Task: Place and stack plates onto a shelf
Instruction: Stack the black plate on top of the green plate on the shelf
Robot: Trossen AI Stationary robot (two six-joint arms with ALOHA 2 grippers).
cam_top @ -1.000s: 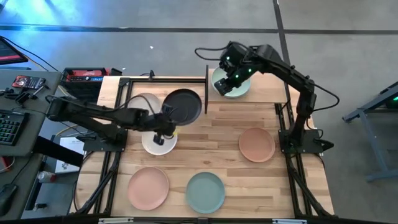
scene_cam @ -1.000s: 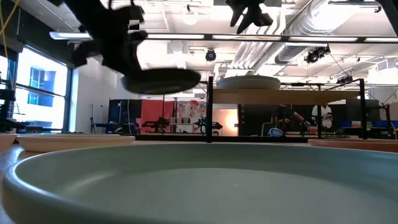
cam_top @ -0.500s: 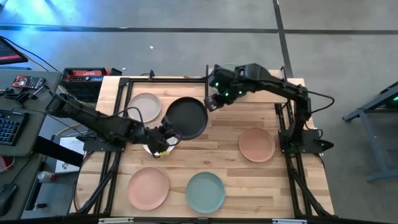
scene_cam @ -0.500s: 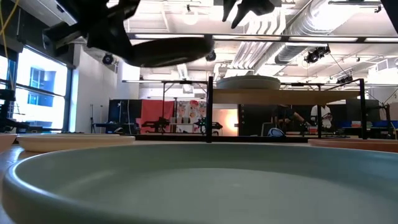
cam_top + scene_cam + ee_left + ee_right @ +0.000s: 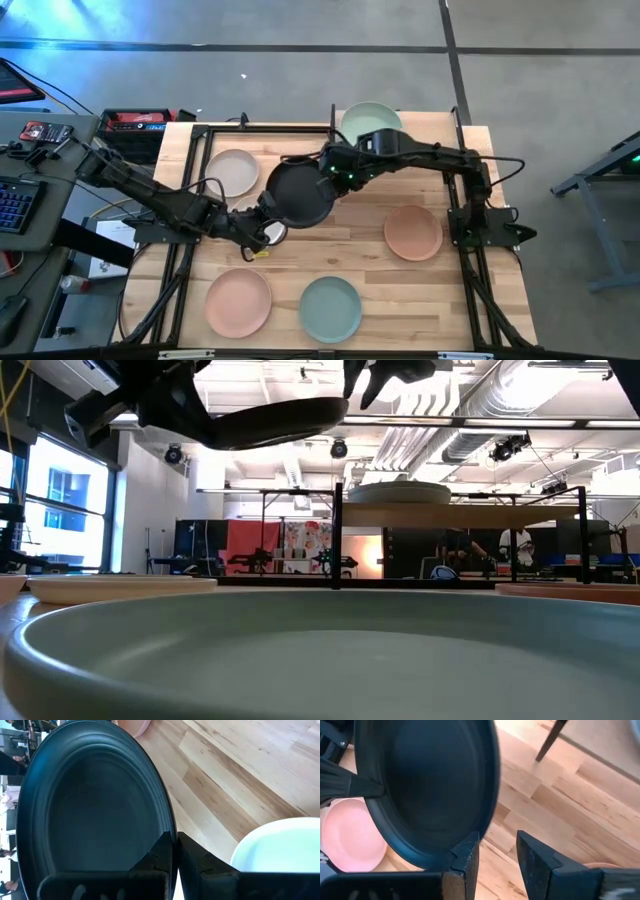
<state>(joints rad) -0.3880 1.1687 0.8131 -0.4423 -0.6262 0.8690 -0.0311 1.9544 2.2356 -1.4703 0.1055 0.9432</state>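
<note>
Overhead, our left tool (image 5: 268, 212) clamps the black plate (image 5: 298, 192) above mid-worktop; our right tool (image 5: 333, 172) waits spread at its far-right rim. Left wrist: fingers (image 5: 167, 855) pinch only the plate's edge, so a mistimed handover could drop it.

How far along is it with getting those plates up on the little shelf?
Early on. One pale green plate already sits on the shelf. In hand: the left gripper holds the black plate in the air, with the right gripper open at its far rim. Left on the table: cream, white, two pink and a grey-green plate.
</note>
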